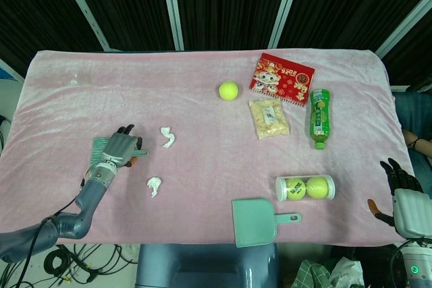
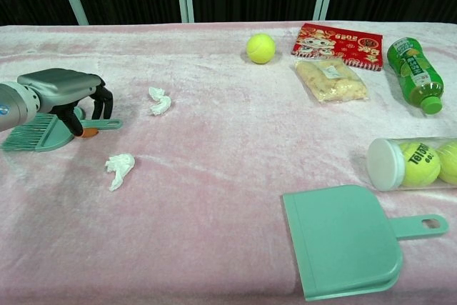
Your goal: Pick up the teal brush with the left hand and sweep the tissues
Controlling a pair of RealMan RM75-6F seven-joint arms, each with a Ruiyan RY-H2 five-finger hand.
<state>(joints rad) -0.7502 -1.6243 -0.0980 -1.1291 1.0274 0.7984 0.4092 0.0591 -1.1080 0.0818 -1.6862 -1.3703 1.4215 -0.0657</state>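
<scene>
The left hand [image 2: 68,91] curls over the brush [image 2: 43,132] handle near the table's left edge; whether it already grasps, I cannot tell. A shallow grasp could let the flat brush slip. The right hand [image 1: 403,197] hangs released off the right edge.

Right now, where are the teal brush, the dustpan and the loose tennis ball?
teal brush [image 2: 28,136]: chest view, on its bristles.
dustpan [image 2: 341,241]: chest view, middle of the pan.
loose tennis ball [image 1: 228,90]: head view, its centre.

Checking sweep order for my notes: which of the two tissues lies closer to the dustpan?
The near-edge tissue, below and right of the left hand. The other tissue lies further back, level with the teal brush and further from the dustpan.
</scene>
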